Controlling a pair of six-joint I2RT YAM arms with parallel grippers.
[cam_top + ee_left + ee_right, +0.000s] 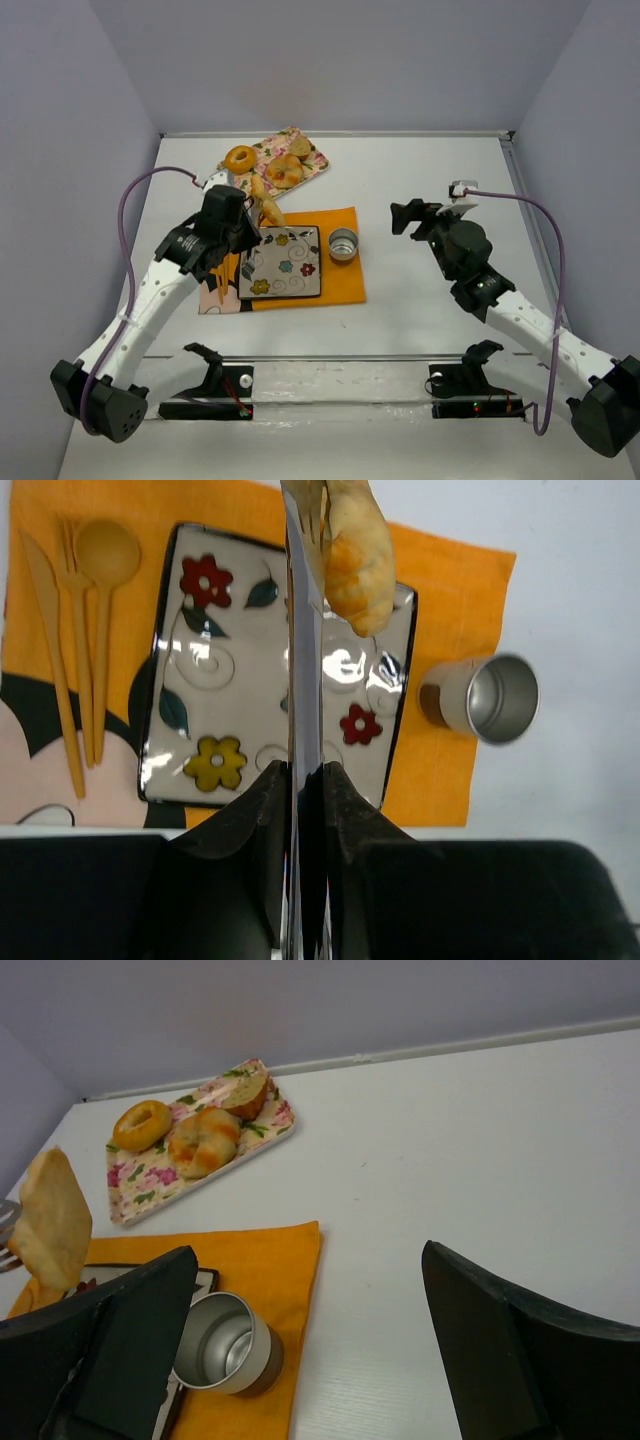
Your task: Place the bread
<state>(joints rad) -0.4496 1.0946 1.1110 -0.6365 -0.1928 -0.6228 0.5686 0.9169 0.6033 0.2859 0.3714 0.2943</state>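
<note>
The bread, a golden-orange croissant, hangs pinched at the tip of metal tongs. It is in the air over the far edge of the square flowered plate. My left gripper is shut on the tongs' handle. In the top view the croissant sits just beyond the plate, in front of the left gripper. The right wrist view shows the croissant at far left. My right gripper is open and empty, to the right of the cup; its jaws stand wide apart in the right wrist view.
An orange placemat lies under the plate. A metal cup stands on it right of the plate. Wooden knife, fork and spoon lie left of the plate. A floral tray at the back holds a bagel and rolls.
</note>
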